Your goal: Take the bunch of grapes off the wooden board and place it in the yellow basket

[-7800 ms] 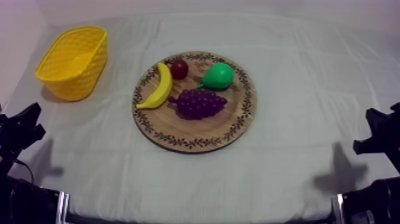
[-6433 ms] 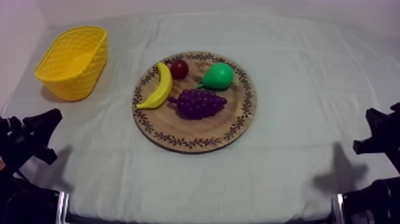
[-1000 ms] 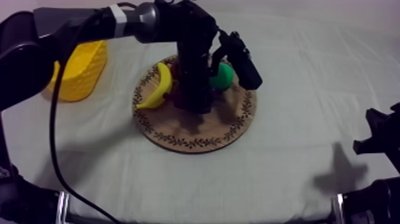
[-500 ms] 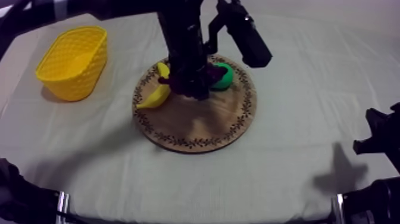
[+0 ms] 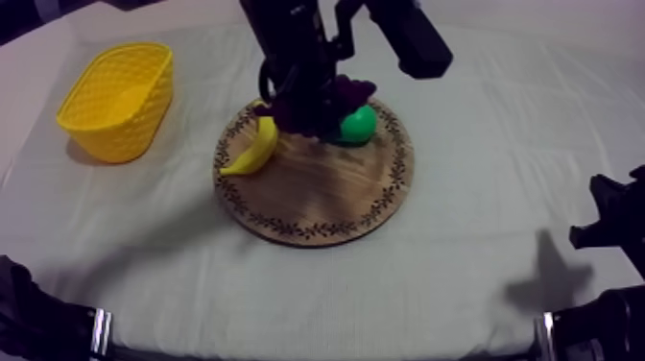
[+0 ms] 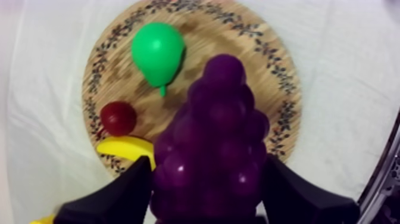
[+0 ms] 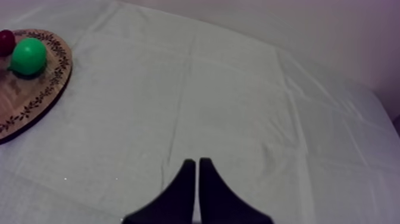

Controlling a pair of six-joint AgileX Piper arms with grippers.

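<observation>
From above, the left hand (image 5: 307, 110) has come up off the wooden board (image 5: 317, 206) with the bunch of grapes (image 5: 344, 93) in its grip. Half a second ago the bunch was still low over the wood. Now it hangs clear above the board's far edge, and the middle of the board lies bare. The banana (image 5: 251, 152) and the pear (image 5: 361, 125) remain on the board. The yellow basket (image 5: 115, 96) stands well apart from it, on the left arm's side of the desk (image 5: 499, 134). The right hand (image 5: 609, 226) sits low at its own edge.

From the left wrist, the two black fingers (image 6: 116, 199) are closed on the grapes from both sides. The bunch fills the gap between them. Beneath it the pear, the small red fruit (image 6: 118, 117) and the banana lie on the board, none of them touching the bunch.

From the right wrist, the right hand's fingers lie pressed together in a narrow wedge, holding nothing, over bare cloth.

As I judge it, the pick is done. What is left is the carry across to the basket and the release.
</observation>
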